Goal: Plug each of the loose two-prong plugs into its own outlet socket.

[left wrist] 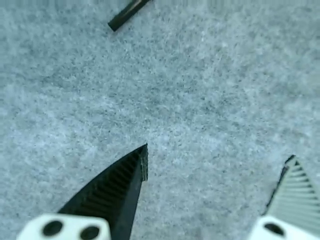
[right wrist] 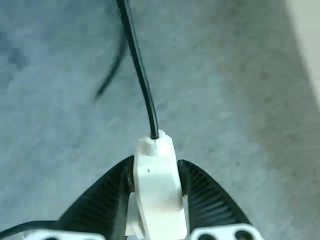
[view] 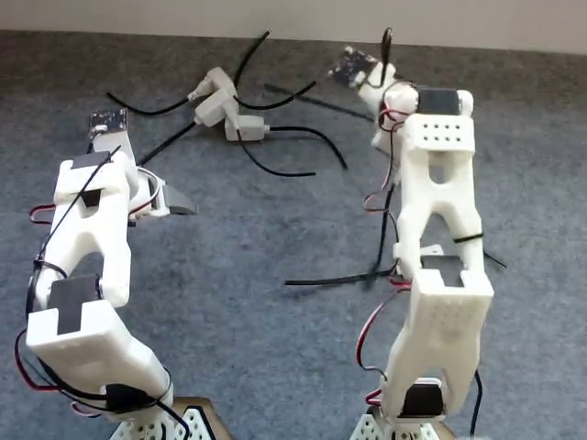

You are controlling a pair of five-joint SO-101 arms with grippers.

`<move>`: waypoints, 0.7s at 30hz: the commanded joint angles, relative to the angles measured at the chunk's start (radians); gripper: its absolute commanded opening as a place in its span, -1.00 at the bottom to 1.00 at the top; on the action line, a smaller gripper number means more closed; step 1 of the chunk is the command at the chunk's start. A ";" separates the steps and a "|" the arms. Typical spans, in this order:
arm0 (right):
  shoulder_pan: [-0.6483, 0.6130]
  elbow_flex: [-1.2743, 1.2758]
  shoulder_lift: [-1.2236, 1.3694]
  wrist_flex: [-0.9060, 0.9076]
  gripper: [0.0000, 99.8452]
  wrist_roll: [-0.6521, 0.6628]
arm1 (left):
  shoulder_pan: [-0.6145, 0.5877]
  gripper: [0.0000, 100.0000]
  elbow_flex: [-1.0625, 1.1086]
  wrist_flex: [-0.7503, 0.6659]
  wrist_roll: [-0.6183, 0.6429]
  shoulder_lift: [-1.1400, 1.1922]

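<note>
My right gripper [right wrist: 156, 162] is shut on a white two-prong plug [right wrist: 155, 185], whose black cord [right wrist: 140, 75] runs away over the carpet. In the high view that gripper [view: 374, 90] is at the far right of the carpet, and the cord [view: 387, 44] loops up behind it. A cluster of white plug and socket pieces [view: 225, 110] with black cords lies at the far middle; I cannot tell plugs from sockets there. My left gripper [left wrist: 218, 155] hangs open over bare carpet. In the high view it [view: 172, 198] is left of and nearer than the cluster.
Grey carpet [view: 275, 229] covers the table. A loose black cord [view: 335, 278] lies beside the right arm's middle. More cords curve out from the cluster [view: 303, 151]. A black cord end [left wrist: 127, 14] lies ahead of my left gripper. A pale wall edge [view: 275, 14] bounds the far side.
</note>
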 commanded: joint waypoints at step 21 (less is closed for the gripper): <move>0.036 -0.734 0.670 -0.538 -0.45 -0.204 | 0.015 -0.21 0.036 -0.100 0.006 -0.047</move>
